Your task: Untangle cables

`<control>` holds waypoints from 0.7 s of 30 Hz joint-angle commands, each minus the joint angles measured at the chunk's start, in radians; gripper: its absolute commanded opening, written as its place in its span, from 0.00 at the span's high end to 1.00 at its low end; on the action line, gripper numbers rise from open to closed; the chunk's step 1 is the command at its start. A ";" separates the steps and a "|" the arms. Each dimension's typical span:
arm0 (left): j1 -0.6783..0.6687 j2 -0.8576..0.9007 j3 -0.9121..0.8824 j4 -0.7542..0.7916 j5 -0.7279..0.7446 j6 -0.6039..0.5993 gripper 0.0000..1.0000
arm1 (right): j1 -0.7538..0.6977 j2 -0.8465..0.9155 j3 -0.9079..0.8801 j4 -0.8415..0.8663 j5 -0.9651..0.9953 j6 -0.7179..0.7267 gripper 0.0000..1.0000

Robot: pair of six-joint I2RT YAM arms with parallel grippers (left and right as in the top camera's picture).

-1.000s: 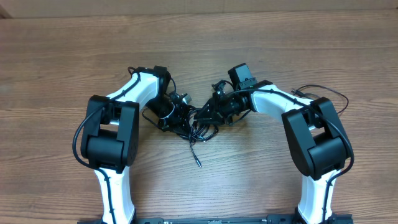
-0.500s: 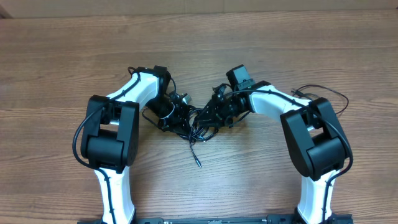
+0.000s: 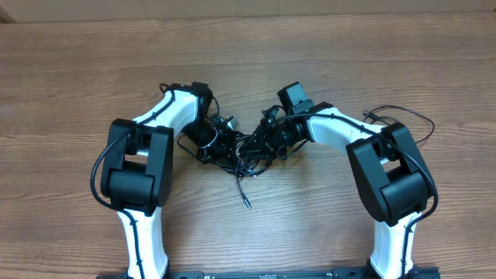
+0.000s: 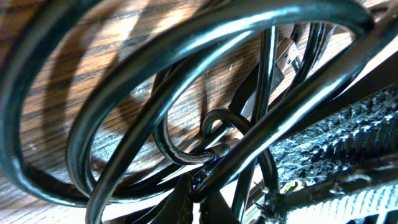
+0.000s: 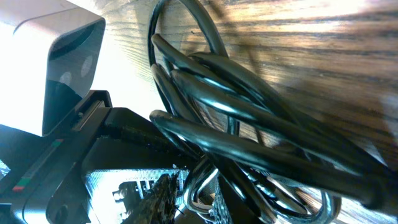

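Black cables lie in a knotted clump at the middle of the wooden bench, and both arms reach in over them from either side. The left tool sits at the clump's left edge and the right tool at its right edge. The two are close together, so from overhead most of the knot is hidden under their dark wrists. One loose end trails out of the clump toward the near side and lies free on the wood. Well apart from the knot, a single thin cord lies on the bench behind the right arm's elbow.

In the left wrist view the cables fill the frame as overlapping loops with bare wood showing between them. A silvery plug is tucked among the strands at the upper right. The left tool is closed, and one strand runs down into the pinch at the bottom of that view, beside a textured pad.

In the right wrist view the cables cross the frame in a thick diagonal bunch. A white housing on the other arm blocks the upper left corner. The right tool's fingers are slightly apart.
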 commanded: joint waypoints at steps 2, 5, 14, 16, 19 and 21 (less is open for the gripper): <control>-0.002 -0.005 -0.004 0.002 -0.011 -0.011 0.96 | 0.021 -0.004 0.017 0.024 0.005 0.008 0.79; -0.002 -0.005 -0.004 0.001 -0.010 -0.011 0.96 | 0.034 -0.004 0.017 0.046 0.005 0.029 0.79; -0.002 -0.005 -0.004 0.001 -0.010 -0.011 0.96 | 0.054 -0.004 0.017 0.101 0.020 0.059 0.80; -0.002 -0.005 -0.004 0.002 -0.010 -0.011 0.96 | 0.054 -0.004 0.017 0.102 0.024 0.060 0.80; -0.002 -0.005 -0.004 0.001 0.001 -0.011 0.96 | 0.057 -0.004 0.017 0.098 0.024 0.059 0.80; -0.002 -0.005 -0.004 0.002 0.014 -0.011 0.96 | 0.065 -0.004 0.017 0.098 0.025 0.059 0.80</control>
